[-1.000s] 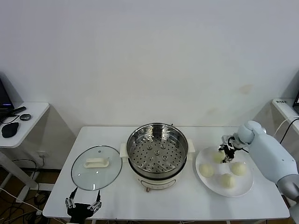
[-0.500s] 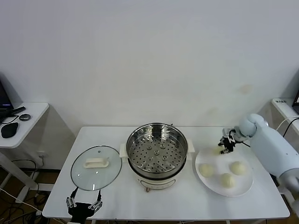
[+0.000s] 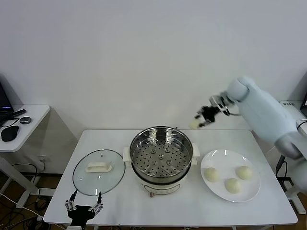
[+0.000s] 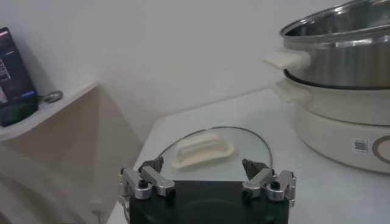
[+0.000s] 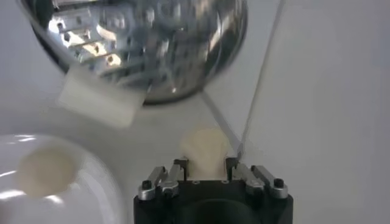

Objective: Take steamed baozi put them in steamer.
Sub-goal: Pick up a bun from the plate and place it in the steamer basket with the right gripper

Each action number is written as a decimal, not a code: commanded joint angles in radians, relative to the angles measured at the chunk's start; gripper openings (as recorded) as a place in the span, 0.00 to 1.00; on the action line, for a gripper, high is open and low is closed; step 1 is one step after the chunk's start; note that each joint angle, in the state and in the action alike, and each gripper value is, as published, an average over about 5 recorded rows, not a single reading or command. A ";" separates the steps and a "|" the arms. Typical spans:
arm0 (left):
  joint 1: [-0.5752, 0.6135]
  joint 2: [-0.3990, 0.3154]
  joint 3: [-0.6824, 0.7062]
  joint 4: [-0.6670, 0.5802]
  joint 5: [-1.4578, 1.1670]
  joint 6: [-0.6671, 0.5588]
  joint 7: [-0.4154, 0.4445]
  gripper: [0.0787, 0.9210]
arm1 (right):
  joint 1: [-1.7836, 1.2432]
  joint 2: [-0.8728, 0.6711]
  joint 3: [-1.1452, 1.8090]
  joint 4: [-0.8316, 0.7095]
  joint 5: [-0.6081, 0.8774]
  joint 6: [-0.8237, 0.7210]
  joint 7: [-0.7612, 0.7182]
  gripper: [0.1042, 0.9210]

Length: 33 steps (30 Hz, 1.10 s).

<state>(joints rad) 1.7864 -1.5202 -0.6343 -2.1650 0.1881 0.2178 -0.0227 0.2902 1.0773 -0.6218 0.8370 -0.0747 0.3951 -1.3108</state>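
Right claw point(image 3: 200, 120) raised in the air, closed on one steamed baozi point(image 3: 194, 124); in the right wrist view the same bun point(image 5: 206, 150) sits pinched between the two fingers point(image 5: 177, 172) of the right claw point(image 5: 206, 171). Below the claw and toward the robot's left stands the steamer point(image 3: 161, 158), a shiny steel pot on a cream base, its perforated tray bare; the claw hangs just past the steamer's far right rim, above the bench point(image 3: 120, 201). The right wrist view shows the steamer point(image 5: 140, 45) ahead of the claw with one cream side handle point(image 5: 100, 103) toward it.

Below the claw and nearer the robot lies the white plate point(image 3: 216, 184), carrying three more buns point(image 3: 211, 174), apart from one another. One of them point(image 5: 46, 170) appears beside the claw in the right wrist view.

Left claw point(image 3: 83, 209) low at the near left edge of the bench, fingers spread wide with nothing between them. Directly ahead of the left claw point(image 4: 207, 182) the glass lid point(image 4: 244, 146) lies flat on the bench, cream handle point(image 4: 203, 150) up; beyond the lid, to the claw's right, stands the steamer.
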 commanded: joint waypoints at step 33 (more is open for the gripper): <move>0.000 -0.016 -0.001 -0.001 -0.017 0.003 -0.020 0.88 | -0.037 0.345 -0.177 -0.061 -0.387 0.434 0.069 0.37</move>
<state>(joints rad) 1.7862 -1.5360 -0.6350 -2.1657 0.1714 0.2200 -0.0435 0.2874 1.3850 -0.8219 0.8065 -0.3507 0.8076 -1.2696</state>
